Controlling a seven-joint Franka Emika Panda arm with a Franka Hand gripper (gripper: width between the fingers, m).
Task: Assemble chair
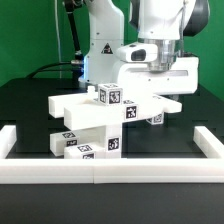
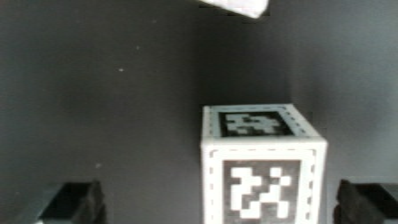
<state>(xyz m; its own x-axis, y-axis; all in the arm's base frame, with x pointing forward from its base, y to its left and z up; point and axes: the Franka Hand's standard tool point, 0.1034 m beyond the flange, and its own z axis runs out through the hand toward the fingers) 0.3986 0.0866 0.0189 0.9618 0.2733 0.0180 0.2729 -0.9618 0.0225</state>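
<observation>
Exterior view first: I've got the chair parts (image 1: 95,125) bunched up in the middle of the black desk (image 1: 30,105), sitting just behind the long white border rail (image 1: 100,172) that runs across the front. It's a stack of white bars and blocks, tags facing me, with one tagged cube (image 1: 110,97) perched on top and a long bar (image 1: 145,106) sticking out toward the exterior view's right. The arm hangs over the exterior view's right side of the pile, and the gripper (image 1: 163,92) is low, right behind that long bar (whether it's actually touching, I can't tell from here).

The wrist view helps more. I'm looking straight down at a small tagged block (image 2: 263,165) sitting on the desk, one tag on its top face and one on the side facing the camera. The two dark fingertips (image 2: 71,200) are spread wide, one on either side of the block, with clear gaps, so nothing is pinched. Another white piece (image 2: 237,7) pokes in at the far edge, well apart from the block.
</observation>
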